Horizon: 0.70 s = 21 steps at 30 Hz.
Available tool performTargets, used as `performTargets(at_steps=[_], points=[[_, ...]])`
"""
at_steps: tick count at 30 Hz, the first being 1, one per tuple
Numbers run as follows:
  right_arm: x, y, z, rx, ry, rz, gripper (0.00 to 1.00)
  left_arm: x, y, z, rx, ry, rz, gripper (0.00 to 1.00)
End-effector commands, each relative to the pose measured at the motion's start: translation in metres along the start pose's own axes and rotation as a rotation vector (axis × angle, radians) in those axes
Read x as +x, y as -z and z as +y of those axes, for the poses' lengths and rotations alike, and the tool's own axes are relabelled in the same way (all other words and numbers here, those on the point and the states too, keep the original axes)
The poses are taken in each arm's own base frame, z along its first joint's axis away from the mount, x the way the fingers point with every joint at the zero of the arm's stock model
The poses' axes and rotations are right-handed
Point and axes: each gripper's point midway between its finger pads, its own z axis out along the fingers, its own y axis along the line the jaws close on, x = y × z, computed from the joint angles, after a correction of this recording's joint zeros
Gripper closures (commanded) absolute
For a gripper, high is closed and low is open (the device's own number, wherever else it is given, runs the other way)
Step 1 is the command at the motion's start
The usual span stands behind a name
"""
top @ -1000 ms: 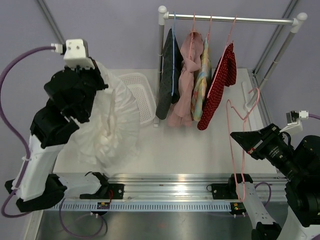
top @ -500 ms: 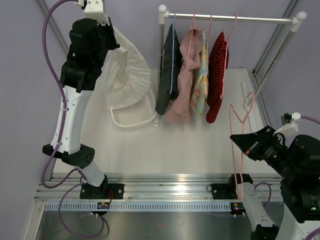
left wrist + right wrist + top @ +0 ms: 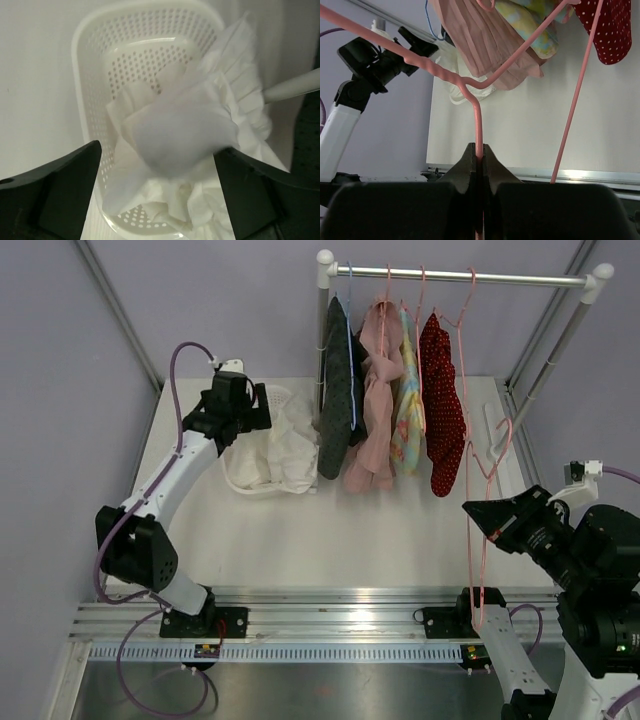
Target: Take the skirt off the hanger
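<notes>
The white skirt (image 3: 275, 445) lies crumpled in the white perforated basket (image 3: 262, 490), spilling over its right side. My left gripper (image 3: 245, 405) hovers just above it. In the left wrist view its jaws stand wide open (image 3: 157, 150) on either side of the skirt (image 3: 180, 135), holding nothing, with the basket rim (image 3: 80, 75) below. My right gripper (image 3: 478, 515) is shut on the bare pink wire hanger (image 3: 478, 570), which is held up in the air over the table's front right. The right wrist view shows the hanger wire (image 3: 479, 125) pinched between the jaws (image 3: 479, 152).
A clothes rack (image 3: 460, 278) stands at the back with a dark garment (image 3: 340, 380), a pink one (image 3: 375, 390), a floral one (image 3: 408, 410) and a red dotted one (image 3: 442, 410) on hangers. An aluminium rail (image 3: 340, 625) runs along the near edge.
My left arm swung down from high on the left to the basket, and its jaws opened, letting the skirt drop into the basket. The right gripper kept hold of the hanger, barely moving.
</notes>
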Motion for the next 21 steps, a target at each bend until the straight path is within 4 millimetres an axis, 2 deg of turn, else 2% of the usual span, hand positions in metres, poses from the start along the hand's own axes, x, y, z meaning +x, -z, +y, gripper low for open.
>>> performTargets(at_steps=[1,2,3,4,6,7,9,10,11,13,14,16,17,18,20,21], points=[[-0.031,-0.019,0.006,-0.013,0.043,-0.086,1.00,-0.021,0.009,0.004,-0.003,0.098,-0.058,0.01],[-0.034,-0.024,0.004,-0.012,0.046,-0.092,1.00,-0.018,0.017,0.006,-0.008,0.094,-0.043,0.01],[-0.045,-0.030,0.006,-0.013,0.053,-0.133,1.00,-0.021,0.028,0.008,-0.004,0.097,-0.059,0.01],[-0.052,-0.038,0.004,-0.005,0.048,-0.145,1.00,-0.029,0.051,0.013,0.001,0.108,-0.099,0.01],[-0.070,-0.059,-0.001,0.024,0.029,-0.176,1.00,-0.023,0.080,0.020,0.011,0.119,-0.090,0.01],[-0.078,-0.066,-0.003,0.038,0.026,-0.187,1.00,-0.014,0.108,0.026,0.032,0.118,-0.076,0.01],[-0.100,-0.077,-0.003,0.071,0.040,-0.239,1.00,0.004,0.131,0.031,0.056,0.106,-0.044,0.01],[-0.110,-0.093,-0.008,0.101,0.041,-0.231,1.00,0.012,0.144,0.033,0.075,0.097,-0.040,0.01],[-0.123,-0.095,-0.003,0.102,0.054,-0.262,1.00,0.036,0.159,0.043,0.074,0.087,-0.019,0.01],[-0.150,-0.110,0.003,0.117,0.078,-0.301,1.00,0.060,0.174,0.057,0.061,0.067,-0.015,0.01],[-0.158,-0.114,0.005,0.121,0.085,-0.313,1.00,0.080,0.182,0.069,0.046,0.068,-0.022,0.01],[-0.175,-0.130,0.005,0.139,0.101,-0.325,1.00,0.101,0.185,0.076,0.037,0.069,-0.003,0.01],[-0.189,-0.127,0.016,0.120,0.114,-0.363,1.00,0.107,0.187,0.075,0.060,0.064,-0.010,0.01],[-0.195,-0.138,0.013,0.132,0.120,-0.358,1.00,0.111,0.191,0.072,0.086,0.079,-0.014,0.01],[-0.211,-0.139,0.023,0.118,0.138,-0.398,1.00,0.108,0.195,0.061,0.155,0.068,-0.043,0.01],[-0.216,-0.151,0.018,0.137,0.149,-0.390,1.00,0.112,0.192,0.060,0.160,0.068,-0.042,0.01]])
